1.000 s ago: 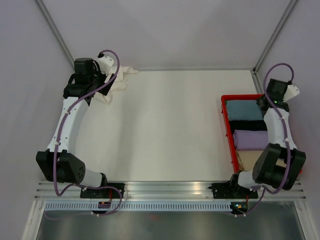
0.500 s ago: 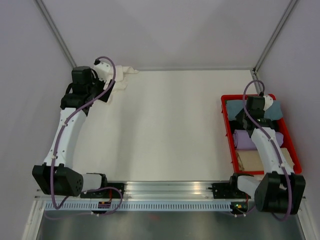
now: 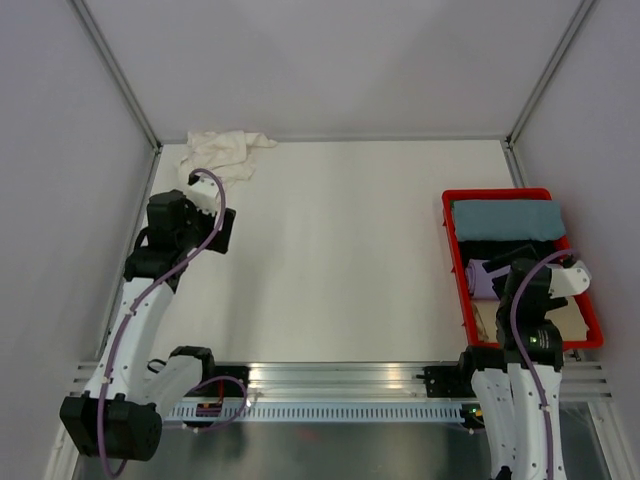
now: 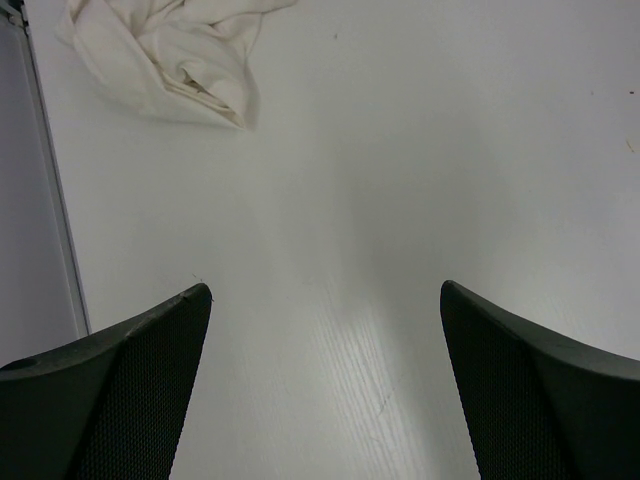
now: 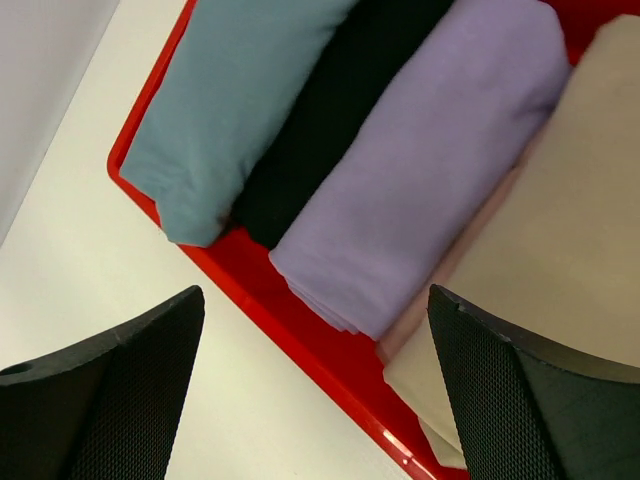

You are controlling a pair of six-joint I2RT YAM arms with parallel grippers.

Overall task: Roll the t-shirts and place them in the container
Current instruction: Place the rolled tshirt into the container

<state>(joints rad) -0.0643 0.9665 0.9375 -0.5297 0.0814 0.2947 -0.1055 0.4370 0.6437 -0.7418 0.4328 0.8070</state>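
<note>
Both arms you have drawn back. Left gripper apart, empty; crumpled cream-white cotton t-shirt lies unrolled in far-left corner. Right gripper apart above red plastic tray, where rolled slate-blue t-shirt sits, likely stowed as finished.

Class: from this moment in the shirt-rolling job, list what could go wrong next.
1. The cream t-shirt lies crumpled in the far corner; the open left hand might pinch a bunched fold, so it would not spread flat.
2. The open right hand hangs over the packed red tray; lowering could snag the purple shirt or hit the rim.
</note>
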